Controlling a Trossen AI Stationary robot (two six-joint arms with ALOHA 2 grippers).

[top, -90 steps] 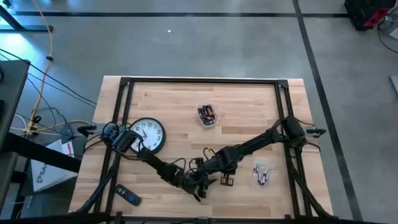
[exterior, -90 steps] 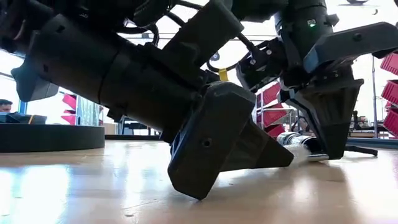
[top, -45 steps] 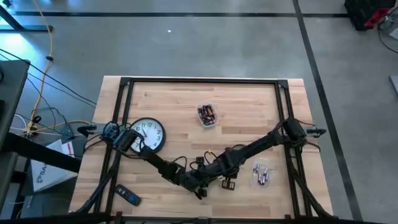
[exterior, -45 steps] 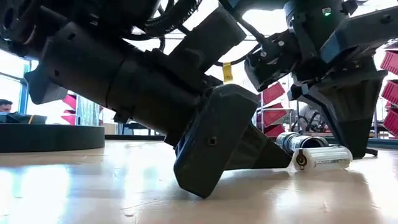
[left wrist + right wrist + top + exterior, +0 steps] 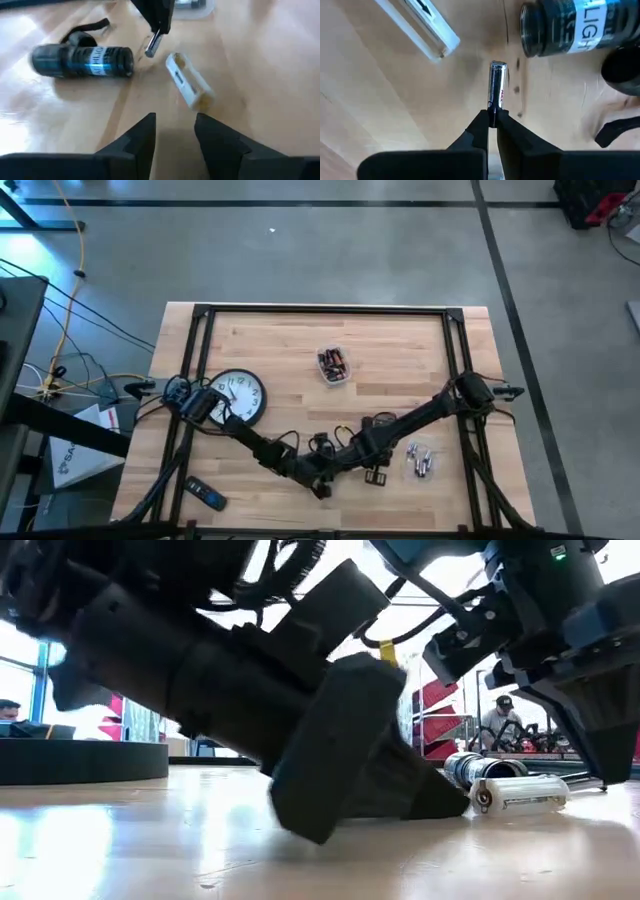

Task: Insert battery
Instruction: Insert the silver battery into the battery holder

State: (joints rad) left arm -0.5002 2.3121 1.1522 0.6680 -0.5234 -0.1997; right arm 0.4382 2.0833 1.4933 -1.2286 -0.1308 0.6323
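Right end effector (image 5: 492,122) grips 1 battery (image 5: 496,85) near the white holder (image 5: 189,87).

A grey concrete floor (image 5: 330,250) crossed by dark lines surrounds the wooden bench (image 5: 300,340). Level across it, bright windows (image 5: 20,670) glare behind red bins (image 5: 440,705), and a seated person (image 5: 497,720) shows far off.

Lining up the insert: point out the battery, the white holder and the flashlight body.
battery (image 5: 496,90): right wrist view, mid-barrel.
white holder (image 5: 190,88): left wrist view, middle of its case.
flashlight body (image 5: 82,61): left wrist view, labelled barrel.
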